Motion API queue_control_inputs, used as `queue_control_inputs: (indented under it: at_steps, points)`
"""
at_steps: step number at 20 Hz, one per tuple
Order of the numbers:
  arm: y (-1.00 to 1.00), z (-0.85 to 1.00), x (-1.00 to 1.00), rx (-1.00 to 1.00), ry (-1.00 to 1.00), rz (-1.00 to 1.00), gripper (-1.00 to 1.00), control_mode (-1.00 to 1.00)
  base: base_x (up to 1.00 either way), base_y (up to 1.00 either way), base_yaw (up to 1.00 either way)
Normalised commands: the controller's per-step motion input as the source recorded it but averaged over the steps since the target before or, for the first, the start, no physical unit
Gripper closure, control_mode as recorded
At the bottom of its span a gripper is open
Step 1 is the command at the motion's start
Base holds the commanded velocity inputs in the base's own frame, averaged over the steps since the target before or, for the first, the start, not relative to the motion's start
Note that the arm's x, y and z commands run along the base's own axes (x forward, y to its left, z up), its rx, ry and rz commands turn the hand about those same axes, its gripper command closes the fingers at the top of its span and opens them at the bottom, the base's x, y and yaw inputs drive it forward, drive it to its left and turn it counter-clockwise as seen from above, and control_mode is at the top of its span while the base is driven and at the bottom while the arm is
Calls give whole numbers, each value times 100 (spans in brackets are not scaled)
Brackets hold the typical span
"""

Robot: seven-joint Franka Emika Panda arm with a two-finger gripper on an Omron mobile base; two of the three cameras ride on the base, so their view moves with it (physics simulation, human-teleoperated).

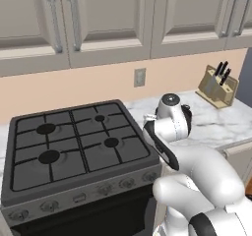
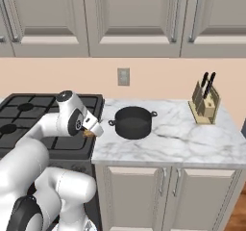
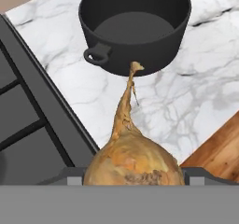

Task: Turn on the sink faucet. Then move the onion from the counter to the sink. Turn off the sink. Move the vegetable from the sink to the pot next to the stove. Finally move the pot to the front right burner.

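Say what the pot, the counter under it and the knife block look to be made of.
Pot: dark matte metal, likely cast iron; dull, no shine. Counter: polished white marble or lookalike, grey veins. Knife block: pale wood, probably; tan faces, no clear grain.

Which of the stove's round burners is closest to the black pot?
The front right burner on the stove, at the corner nearest the counter where the pot sits; the other three lie farther.
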Motion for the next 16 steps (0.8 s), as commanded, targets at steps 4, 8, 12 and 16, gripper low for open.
queue_control_inputs:
  at_steps: [4, 8, 12, 16]
  points:
    - [0, 0, 0, 0, 0, 0, 100, 100, 19, 16, 5]
    - [0, 0, 0, 0, 0, 0, 100, 100, 25, 7, 13]
    - [0, 0, 0, 0, 0, 0, 100, 100, 35, 0, 18]
    - [0, 0, 0, 0, 0, 0, 100, 100, 46, 0, 15]
